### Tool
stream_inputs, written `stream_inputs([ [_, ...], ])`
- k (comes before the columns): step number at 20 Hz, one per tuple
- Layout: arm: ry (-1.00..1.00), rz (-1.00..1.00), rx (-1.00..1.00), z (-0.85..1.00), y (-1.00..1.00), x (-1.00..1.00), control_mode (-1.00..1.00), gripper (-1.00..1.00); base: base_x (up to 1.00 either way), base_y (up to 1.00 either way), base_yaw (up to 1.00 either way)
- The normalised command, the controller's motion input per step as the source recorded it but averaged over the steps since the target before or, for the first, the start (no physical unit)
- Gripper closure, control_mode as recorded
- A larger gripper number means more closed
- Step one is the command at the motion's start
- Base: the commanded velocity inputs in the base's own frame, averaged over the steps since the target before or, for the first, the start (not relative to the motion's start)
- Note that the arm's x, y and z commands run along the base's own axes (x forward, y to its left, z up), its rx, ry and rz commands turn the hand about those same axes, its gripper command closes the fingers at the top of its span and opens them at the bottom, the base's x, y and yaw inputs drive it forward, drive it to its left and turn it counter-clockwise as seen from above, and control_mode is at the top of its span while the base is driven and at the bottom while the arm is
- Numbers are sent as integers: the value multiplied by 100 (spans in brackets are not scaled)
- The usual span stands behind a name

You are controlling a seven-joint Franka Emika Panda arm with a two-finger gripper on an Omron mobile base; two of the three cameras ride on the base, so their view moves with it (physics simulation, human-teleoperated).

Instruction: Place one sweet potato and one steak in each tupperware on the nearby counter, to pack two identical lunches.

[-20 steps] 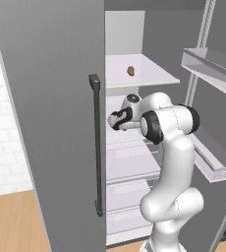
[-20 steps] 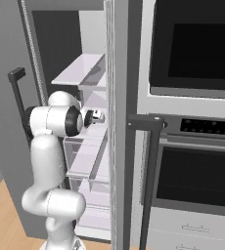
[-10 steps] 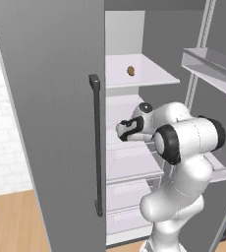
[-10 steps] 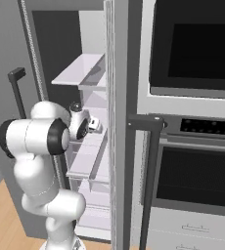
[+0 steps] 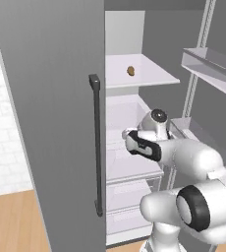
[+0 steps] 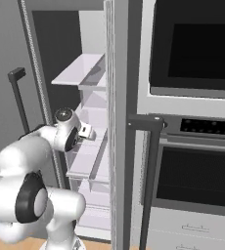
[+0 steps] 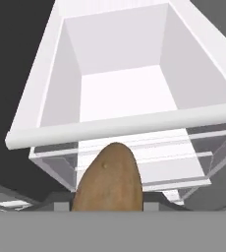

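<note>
The hand (image 7: 110, 209) is closed on a brown sweet potato (image 7: 109, 179), which juts up between its tips in the hand view. Beyond it lies a white fridge drawer (image 7: 125, 125). A second small brown item (image 5: 130, 71) rests on the upper fridge shelf (image 5: 149, 78), above the arm.

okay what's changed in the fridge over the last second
The arm has swung lower and drawn back from the fridge shelves, its gripper shut on a sweet potato. The fridge door stayed open, and the small brown item on the upper shelf has not moved.
</note>
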Motion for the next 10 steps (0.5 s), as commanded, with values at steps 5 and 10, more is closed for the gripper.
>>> stream_inputs([
  [5,4,0,-2,100,0,-70,-100,100,0,0,0],
  [10,6,0,-2,97,0,-78,-100,100,0,0,0],
])
